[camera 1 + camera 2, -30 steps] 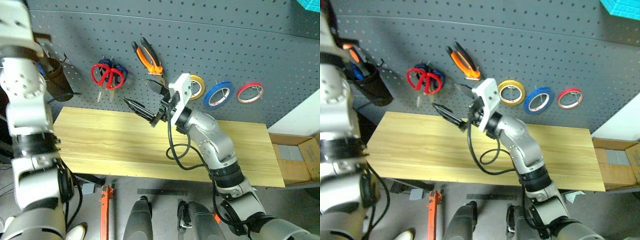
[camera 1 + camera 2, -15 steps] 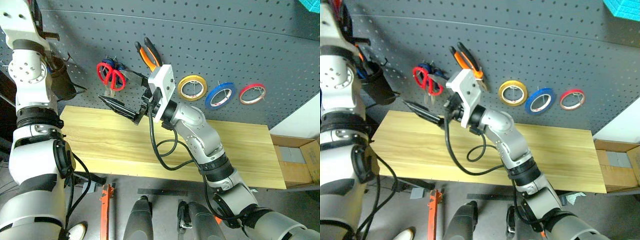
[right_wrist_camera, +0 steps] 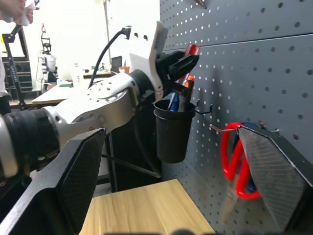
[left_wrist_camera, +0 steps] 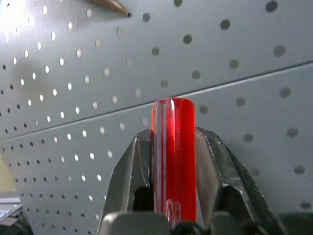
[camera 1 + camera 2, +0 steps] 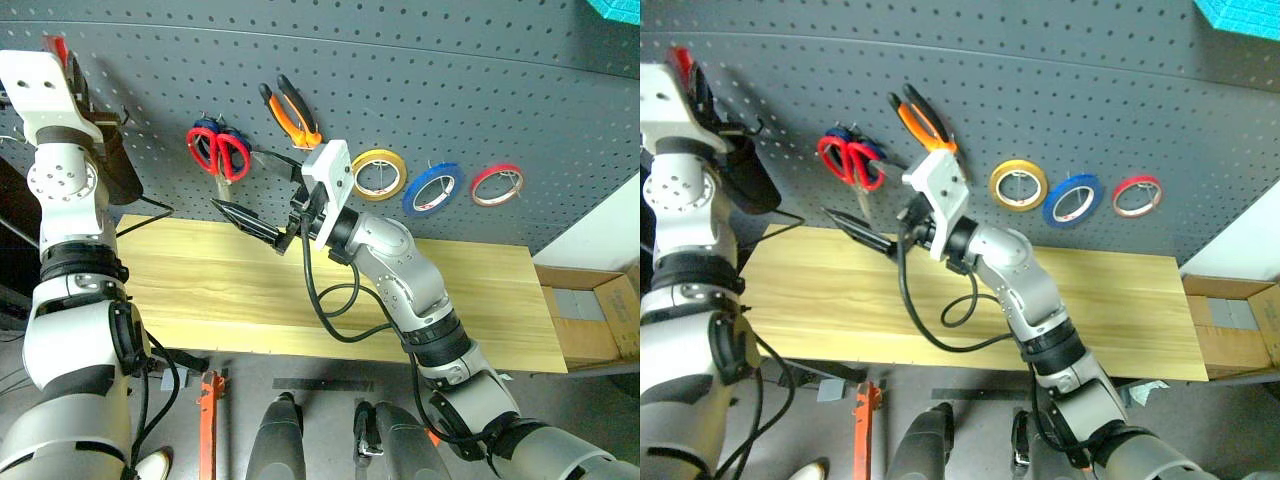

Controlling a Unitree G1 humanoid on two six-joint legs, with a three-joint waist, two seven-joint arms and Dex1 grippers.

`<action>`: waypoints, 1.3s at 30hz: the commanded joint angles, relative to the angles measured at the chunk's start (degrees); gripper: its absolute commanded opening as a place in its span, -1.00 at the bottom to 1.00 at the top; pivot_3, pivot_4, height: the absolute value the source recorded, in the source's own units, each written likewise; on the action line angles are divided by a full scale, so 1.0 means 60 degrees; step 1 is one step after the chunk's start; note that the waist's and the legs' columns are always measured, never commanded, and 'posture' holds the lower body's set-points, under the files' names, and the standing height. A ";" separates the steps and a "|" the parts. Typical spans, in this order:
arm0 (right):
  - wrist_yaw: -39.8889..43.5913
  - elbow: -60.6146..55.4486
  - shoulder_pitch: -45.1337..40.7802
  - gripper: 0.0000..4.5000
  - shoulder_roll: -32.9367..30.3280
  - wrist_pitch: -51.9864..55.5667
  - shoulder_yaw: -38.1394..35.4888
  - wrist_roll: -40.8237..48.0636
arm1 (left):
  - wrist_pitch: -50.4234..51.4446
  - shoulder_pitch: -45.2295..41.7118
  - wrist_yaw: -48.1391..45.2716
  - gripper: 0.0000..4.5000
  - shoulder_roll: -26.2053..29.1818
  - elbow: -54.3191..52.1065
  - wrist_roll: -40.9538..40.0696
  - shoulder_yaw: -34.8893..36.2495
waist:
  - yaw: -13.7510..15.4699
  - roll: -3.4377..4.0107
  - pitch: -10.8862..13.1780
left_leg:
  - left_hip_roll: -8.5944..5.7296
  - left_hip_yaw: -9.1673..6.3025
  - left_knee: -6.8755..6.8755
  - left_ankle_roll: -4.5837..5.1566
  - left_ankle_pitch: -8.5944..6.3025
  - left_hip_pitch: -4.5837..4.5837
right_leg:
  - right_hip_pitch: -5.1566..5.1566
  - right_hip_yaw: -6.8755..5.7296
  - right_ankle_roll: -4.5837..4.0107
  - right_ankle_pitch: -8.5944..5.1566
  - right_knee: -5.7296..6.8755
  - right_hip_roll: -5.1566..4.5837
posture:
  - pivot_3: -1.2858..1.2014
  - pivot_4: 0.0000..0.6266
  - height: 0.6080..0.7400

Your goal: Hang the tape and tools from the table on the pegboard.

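Note:
My left gripper [image 4: 173, 139] is shut on the screwdriver [image 4: 174, 161], whose red handle stands between the fingers close to the pegboard [image 5: 450, 90]. In the right wrist view that gripper holds it just above a black cup [image 3: 171, 132] hooked on the board. The pliers [image 5: 290, 112], the red scissors [image 5: 220, 150] and the blue tape [image 5: 432, 188] hang on the pegboard. My right gripper [image 5: 235, 180] is open and empty above the table [image 5: 200, 290], just in front of the red scissors.
A yellow tape roll [image 5: 378, 172] and a red tape roll [image 5: 498, 184] hang beside the blue one. Blue-handled scissors sit behind the red ones. The cup holds blue and orange handles. A cardboard box [image 5: 590, 310] stands past the table's right end.
My left hand has sunk with the screwdriver toward the black cup. The head views have barely shifted. The right gripper stays open but has moved left toward the red scissors.

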 commanded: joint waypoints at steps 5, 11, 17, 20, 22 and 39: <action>0.0108 -0.0404 0.0002 1.00 -0.0114 -0.0138 -0.0097 0.0015 | 0.1399 0.0800 0.0322 -0.23 -0.0112 -0.1731 -0.0747 0.0605 | -0.0055 0.0003 0.0003 | 0.0000 -0.0002 0.0000 -0.0010 0.0006 0.0041 | 0.0039 0.0001 0.0002 -0.0001 -0.0001 0.0000 | 0.18 -0.23 1.00; 0.0139 -0.0473 0.0094 1.00 -0.0209 -0.0104 -0.0099 0.0053 | 0.1837 0.0977 0.0374 0.66 -0.0172 -0.2360 -0.0792 0.0579 | -0.0007 0.0005 0.0006 | 0.0005 -0.0007 -0.0001 -0.0013 0.0008 0.0113 | 0.0106 0.0009 0.0036 -0.0024 -0.0002 0.0003 | 0.18 -0.23 1.00; 0.0109 -0.0453 0.0109 1.00 -0.0218 -0.0203 -0.0107 -0.0034 | 0.2384 0.0883 -0.0349 0.98 -0.0516 -0.2876 -0.1400 0.0605 | 0.0102 0.0005 0.0006 | 0.0005 -0.0003 -0.0001 -0.0011 0.0011 0.0125 | 0.0115 0.0013 0.0035 -0.0025 -0.0002 0.0004 | 0.18 -0.24 1.00; 0.0102 -0.0453 0.0121 1.00 -0.0251 -0.0285 -0.0111 -0.0112 | 0.2754 0.0920 -0.1063 0.98 -0.0951 -0.3704 -0.2112 0.0619 | 0.0172 0.0004 0.0006 | 0.0005 -0.0004 -0.0001 -0.0012 0.0012 0.0123 | 0.0118 0.0014 0.0035 -0.0025 -0.0004 0.0004 | 0.18 -0.25 1.00; 0.0195 -0.0472 0.0136 1.00 -0.0339 -0.0362 -0.0049 -0.0221 | 0.2824 0.1039 -0.1273 0.98 -0.1051 -0.4394 -0.2073 0.0408 | 0.0167 0.0004 0.0006 | 0.0002 -0.0005 -0.0001 -0.0012 0.0012 0.0122 | 0.0123 0.0017 0.0034 -0.0025 -0.0011 0.0003 | 0.18 -0.27 1.00; -0.1064 -0.4196 0.3792 1.00 -0.2715 0.1254 -0.0711 -0.0713 | 0.8743 0.5646 -0.0207 0.98 -0.4888 -1.3611 -0.3871 -0.2850 | 0.0120 0.0014 -0.0001 | -0.0006 -0.0014 -0.0008 -0.0013 0.0012 0.0142 | 0.0160 0.0037 0.0034 -0.0028 -0.0024 -0.0008 | 0.16 -0.40 1.00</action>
